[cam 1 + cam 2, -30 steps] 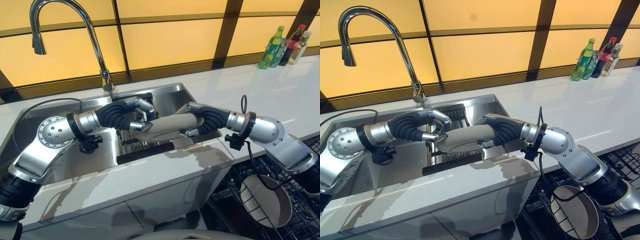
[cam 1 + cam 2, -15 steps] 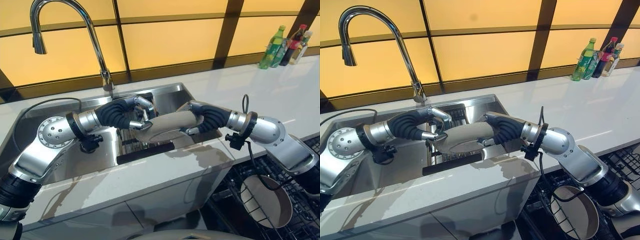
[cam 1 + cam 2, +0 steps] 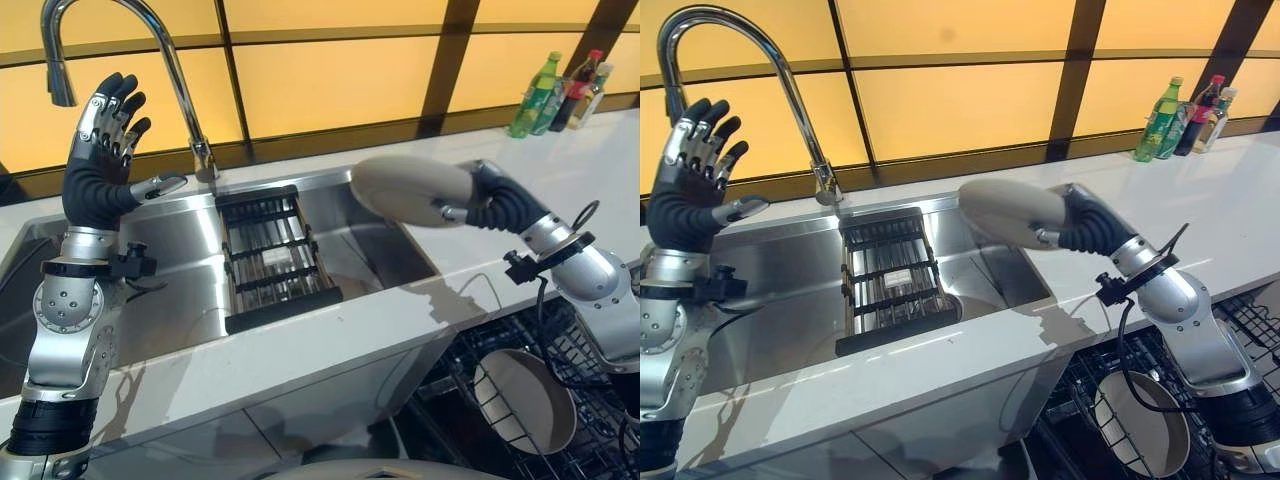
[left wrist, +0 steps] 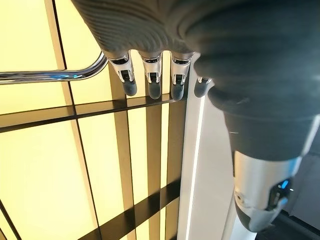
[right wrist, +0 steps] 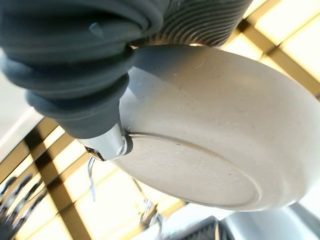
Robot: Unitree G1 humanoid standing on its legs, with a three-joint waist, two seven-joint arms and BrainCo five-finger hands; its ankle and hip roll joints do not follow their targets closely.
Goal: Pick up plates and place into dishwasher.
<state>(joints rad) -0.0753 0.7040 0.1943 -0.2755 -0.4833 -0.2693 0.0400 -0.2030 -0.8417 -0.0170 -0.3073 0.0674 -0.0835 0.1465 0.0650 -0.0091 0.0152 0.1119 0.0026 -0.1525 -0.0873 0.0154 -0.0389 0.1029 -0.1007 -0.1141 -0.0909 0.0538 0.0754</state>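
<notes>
Now the right robot hand (image 3: 478, 196) is curled round the rim of a beige, speckled, round ceramic plate (image 3: 408, 188), its thumb pressed against the underside as the right wrist view shows, and it holds the plate in the air above the right end of the stainless steel sink basin (image 3: 180, 260), higher than the pale white worktop (image 3: 560, 180). The plate is tilted, with its underside turned toward the front of the sink. The left robot hand (image 3: 105, 140) is raised well above the left part of the sink, beside the tall curved chrome tap (image 3: 170, 60), with its fingers straight and spread and nothing in them; the left wrist view shows those dark fingertips (image 4: 152, 87) against the amber wall panels (image 3: 330, 70) behind the worktop. Inside the sink lies a dark-framed metal drying rack (image 3: 268, 258) with parallel bars. At the lower right, below the worktop edge, the black wire rack of the open dishwasher (image 3: 600, 420) holds a second beige round plate (image 3: 525, 400) standing on edge between its tines. Far off at the back right corner of the worktop stands a small group of bottles (image 3: 560, 95), one green and another with a red cap.
</notes>
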